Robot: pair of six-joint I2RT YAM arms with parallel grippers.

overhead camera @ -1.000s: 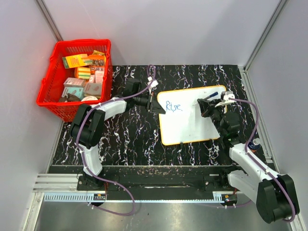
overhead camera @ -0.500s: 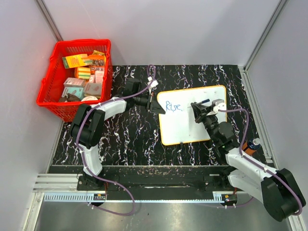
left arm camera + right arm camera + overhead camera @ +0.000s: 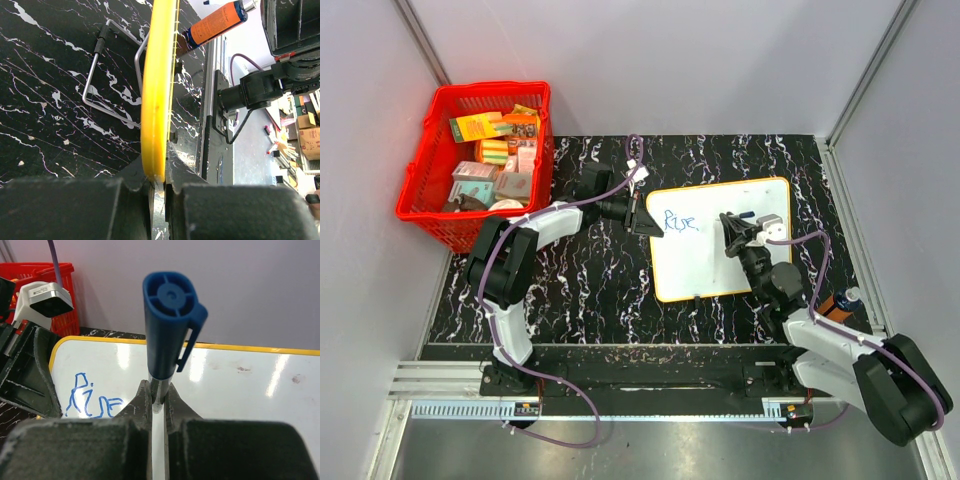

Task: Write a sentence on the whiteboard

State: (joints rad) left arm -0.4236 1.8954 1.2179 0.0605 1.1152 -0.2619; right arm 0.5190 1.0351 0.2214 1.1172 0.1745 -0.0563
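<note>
A: So, the right end effector [image 3: 737, 230], pinching the blue marker [image 3: 167, 330], is sliding leftward over the whiteboard [image 3: 715, 275], away from its right edge.

B: Right, it is nearing the sentence [image 3: 681, 221], just one blue word so far, at the whiteboard's upper left. The left end effector [image 3: 646, 223] is keeping the whiteboard's left rim clamped on the counter [image 3: 590, 290].

A: Then it is probably lining up the second word; most writing is remaining.

The left gripper [image 3: 159, 186] pinches the whiteboard [image 3: 157, 95] by its yellow rim, seen edge-on. A wire stand [image 3: 100, 85] sits beside it on the table [image 3: 45, 115]. Beyond lies an orange cylinder [image 3: 216, 22], perhaps a bottle.
</note>
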